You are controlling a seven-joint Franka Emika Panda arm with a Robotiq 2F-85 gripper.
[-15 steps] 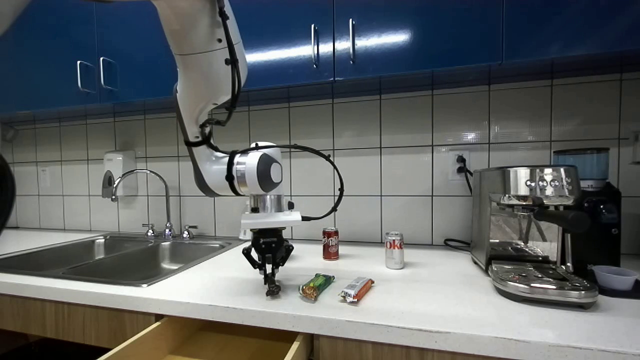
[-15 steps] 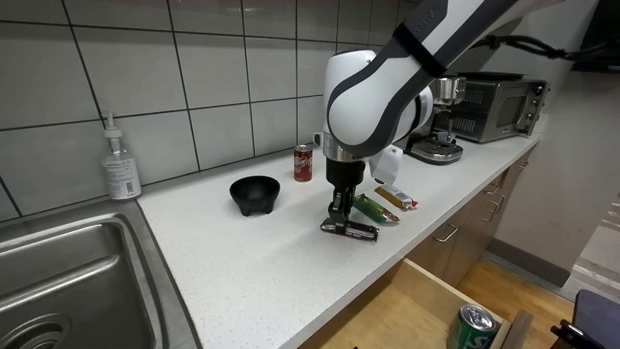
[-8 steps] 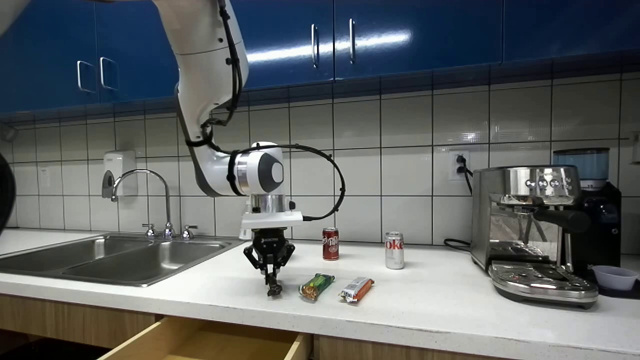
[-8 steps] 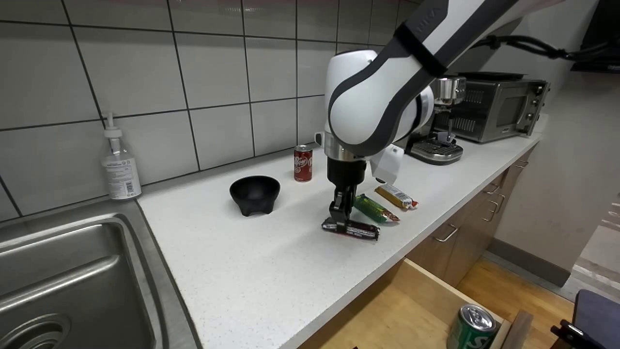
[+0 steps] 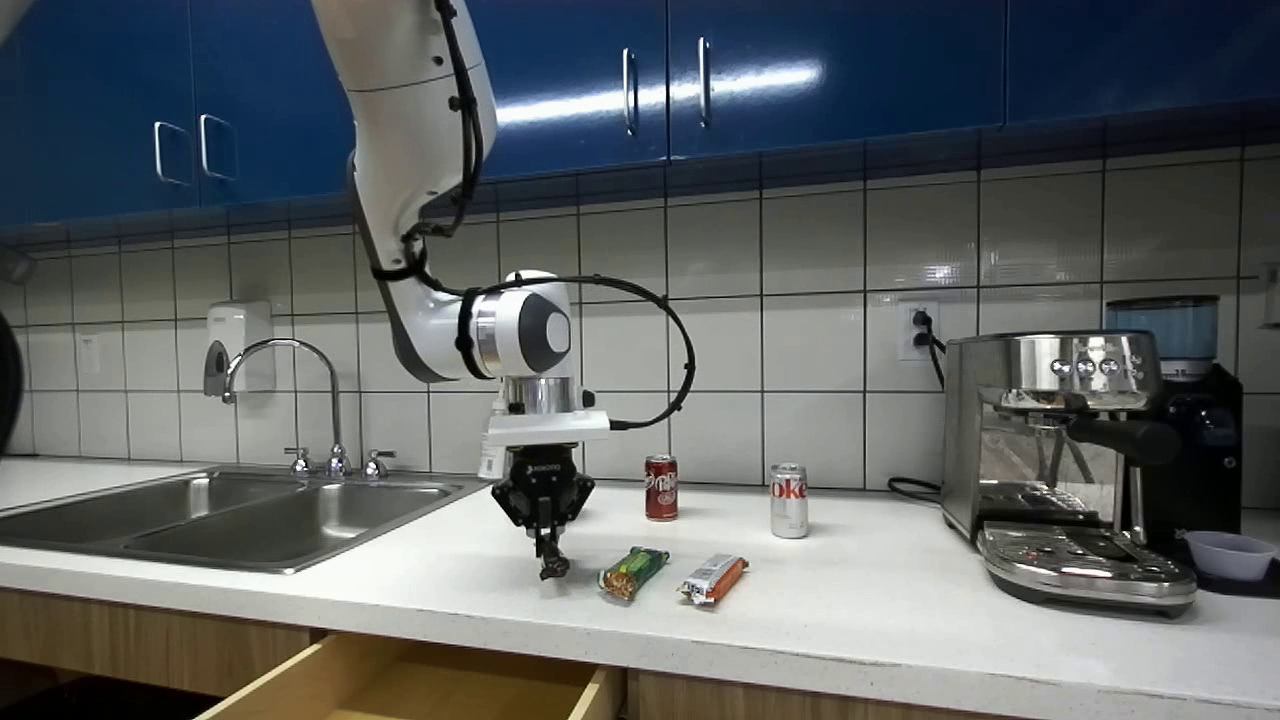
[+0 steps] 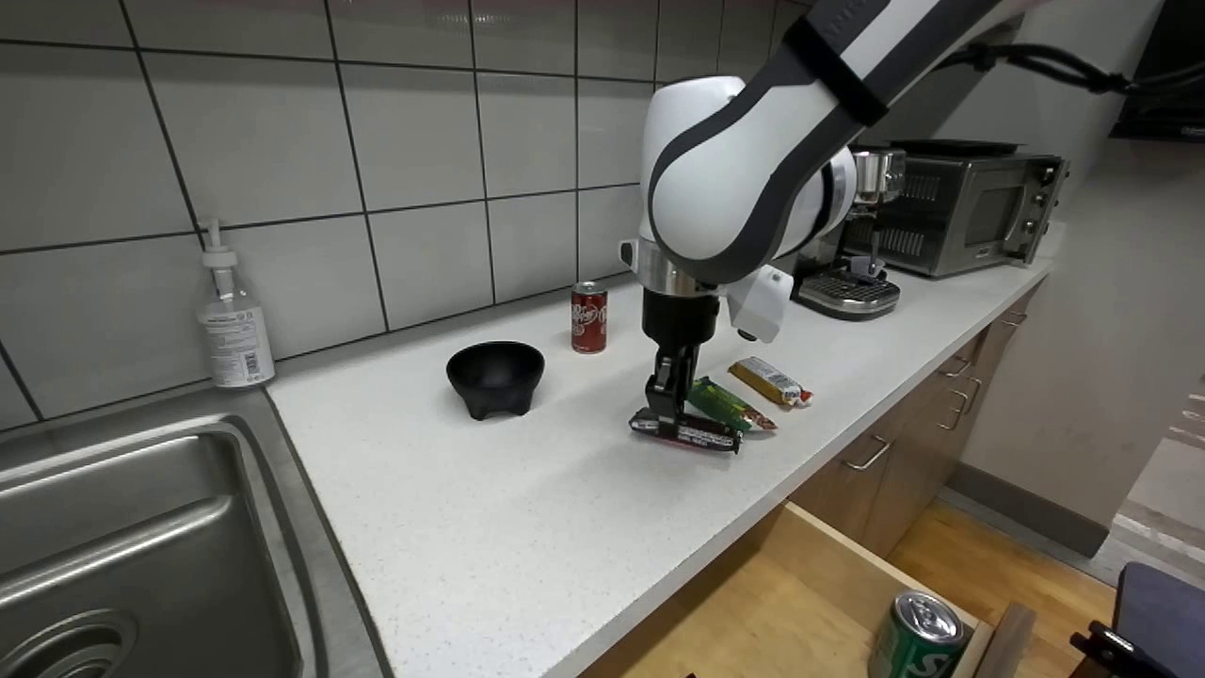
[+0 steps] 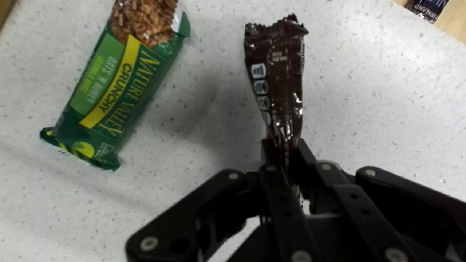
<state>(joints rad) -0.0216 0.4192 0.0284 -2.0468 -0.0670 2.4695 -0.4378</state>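
Jaws closed: the gripper (image 7: 287,154) pinches a brown bar (image 7: 278,78) off-centre — beside a green bar (image 7: 116,94), near the front edge of the counter (image 6: 452,527). Uneven hold on glossy film could let the brown bar tilt or slip. An exterior view shows a black bowl (image 6: 495,379) — absent from the wrist view.

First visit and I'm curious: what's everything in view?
Wrapped bar: 1, brown, in gripper
Granola bar: 1, green, counter
Third bar: 1, white-orange, counter
Soda can: 1, red, counter
Coke can: 1, silver, counter
Drawer: 1, tan, under counter
Third can: 1, green, drawer
Footed bowl: 1, black, counter
Coffee machine: 1, silver, counter
Grinder: 1, black, counter
Small bowl: 1, pale, by grinder
Oven: 1, silver, counter
Sink: 1, grey, counter
Pump bottle: 1, clear, sink corner
Dispenser: 1, white, wall
Cabinets: several, blue, overhead
Arm: 1, white, overhead
Gripper: 1, black, arm's end
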